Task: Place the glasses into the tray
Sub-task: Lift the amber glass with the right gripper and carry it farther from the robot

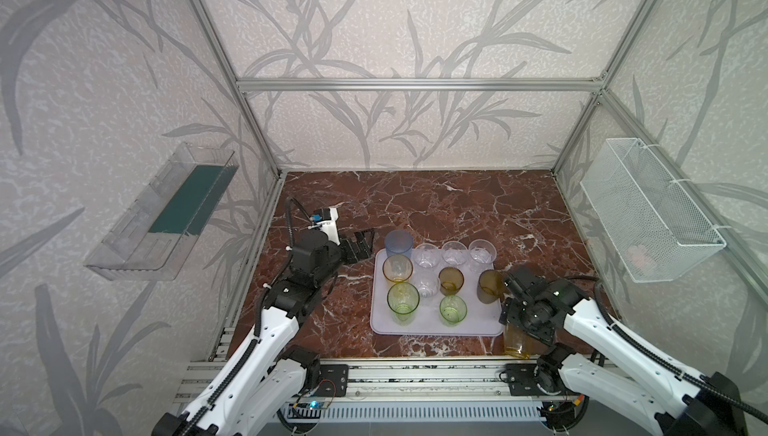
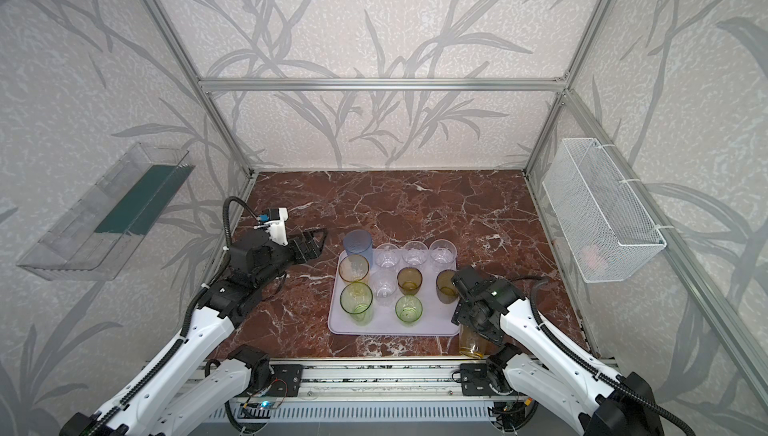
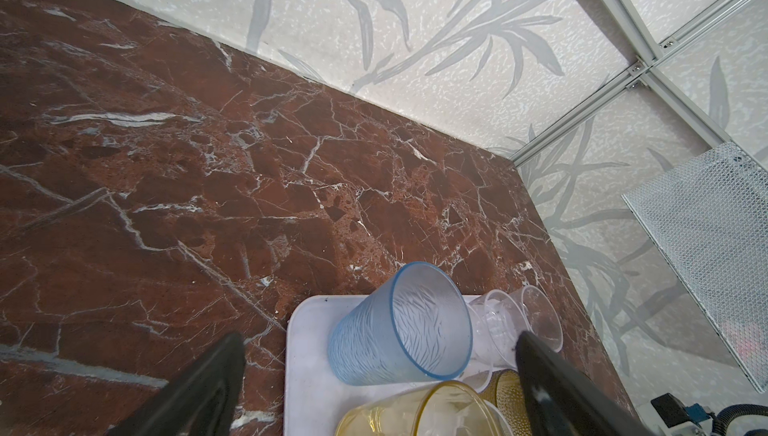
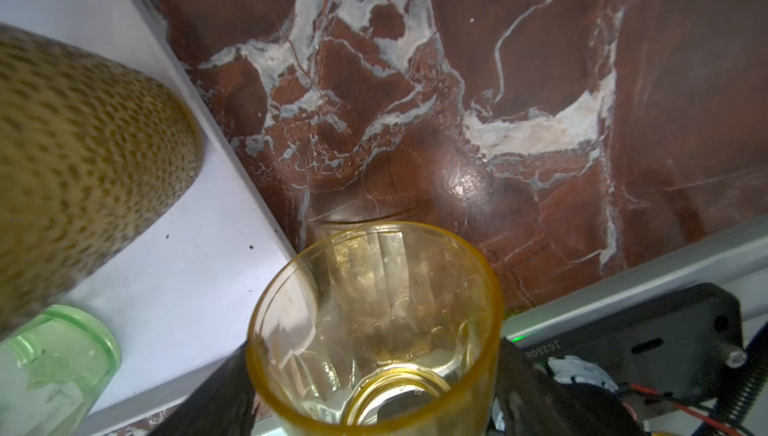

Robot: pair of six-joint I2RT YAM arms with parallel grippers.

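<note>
Right pincer (image 4: 374, 353) straddles the amber glass (image 1: 516, 345), upright on the table just off the tray's (image 1: 478, 322) near right corner; clamped or merely flanking, I cannot tell; light, rigid, slick, breakable; squeeze mid-wall, gently; left pincer (image 1: 360, 246) gapes empty.

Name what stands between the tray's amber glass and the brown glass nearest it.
A clear tumbler, between amber glass and brown glass, seen in both top views.
</note>
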